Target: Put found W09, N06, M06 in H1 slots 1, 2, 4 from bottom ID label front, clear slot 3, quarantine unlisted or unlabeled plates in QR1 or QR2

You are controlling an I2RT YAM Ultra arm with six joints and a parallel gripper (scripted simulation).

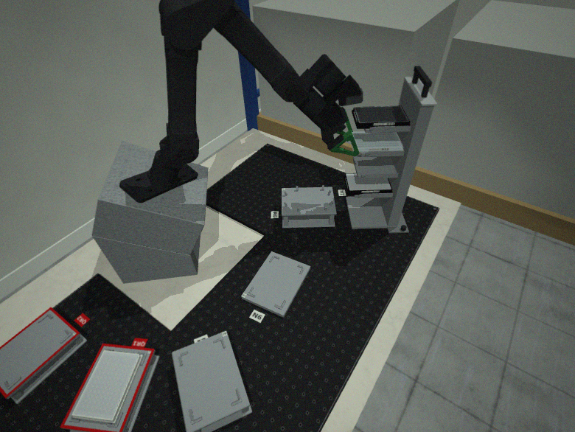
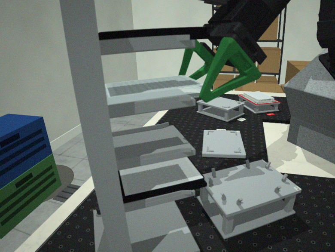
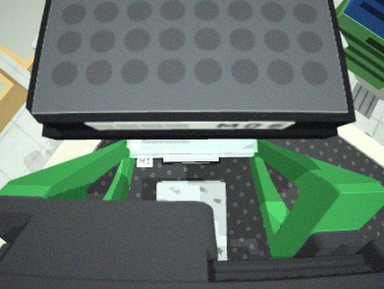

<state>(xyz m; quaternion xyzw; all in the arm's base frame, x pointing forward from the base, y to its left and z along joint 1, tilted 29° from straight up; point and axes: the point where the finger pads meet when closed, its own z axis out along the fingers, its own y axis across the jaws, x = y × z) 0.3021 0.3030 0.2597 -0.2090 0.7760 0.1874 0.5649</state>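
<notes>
My gripper (image 1: 354, 145) (image 2: 193, 86) (image 3: 191, 144) is shut on the clear plate (image 1: 378, 141) (image 2: 151, 81) in slot 3 of H1. Its green fingers stand against both long sides at the front end. The plate rests on its shelf; its ID is not readable. A black plate (image 1: 381, 115) (image 2: 151, 33) (image 3: 190, 94) stands in slot 4, label M06 at the front. Slot 2's shelf (image 2: 151, 143) is empty. A black-skirted plate with a light top (image 1: 369, 182) (image 2: 162, 176) stands in slot 1; its ID is not readable. A white plate (image 1: 109, 380) (image 2: 257, 96) lies on QR1.
The regrip nest RG (image 1: 307, 197) (image 2: 251, 186), with upright pins, stands close in front of H1. The low nest N6 (image 1: 276, 283) (image 2: 223, 143) and a raised nest (image 1: 211, 376) (image 2: 222, 104) bear no plate. QR2 (image 1: 39, 352) is bare. H1's column (image 1: 411, 152) (image 2: 89, 108) rises behind the shelves.
</notes>
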